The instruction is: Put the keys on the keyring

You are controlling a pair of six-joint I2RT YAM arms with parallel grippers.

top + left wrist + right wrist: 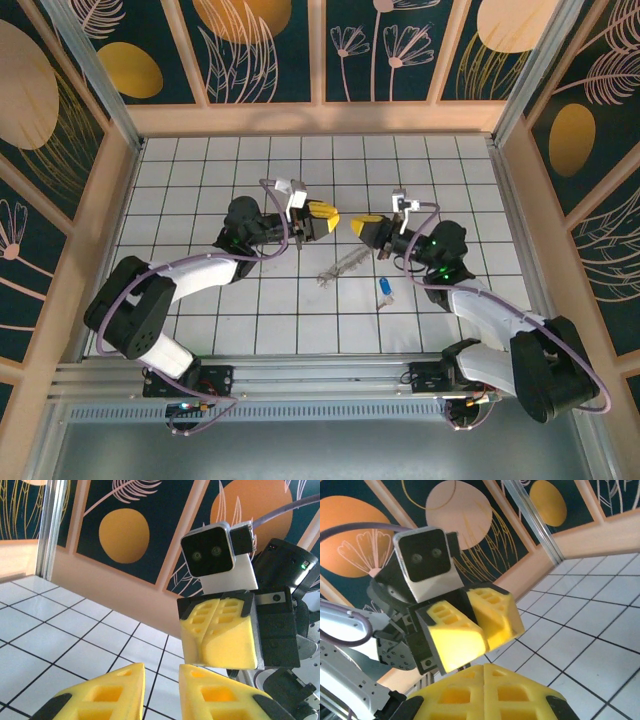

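Tiled bench (200, 170), patterned walls.

Top: left fingers (322, 212) and right fingers (366, 224) face each other tip to tip mid-bench. The keyring (345, 264) lies toward the near edge, with the blue key (385, 288) just right of it.

Left wrist: left fingers (127, 677) slightly parted, empty; right fingers (235, 640) clenched, empty.

Right wrist: right fingers (470, 677) pressed together.

Judgement: part the right fingers, then lower squarely onto the key head.

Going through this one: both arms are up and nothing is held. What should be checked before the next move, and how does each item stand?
1. Small blue-headed metal key free on the white tiled table: ok.
2. Large thin silvery keyring lying free, apart from the key: ok.
3. Left gripper empty, jaws slightly parted: ok.
4. Right gripper ready to pick: not ok, shut and empty.
5. Grippers not touching: ok, though tips face each other closely.
6. Where the ring opens: cannot tell.
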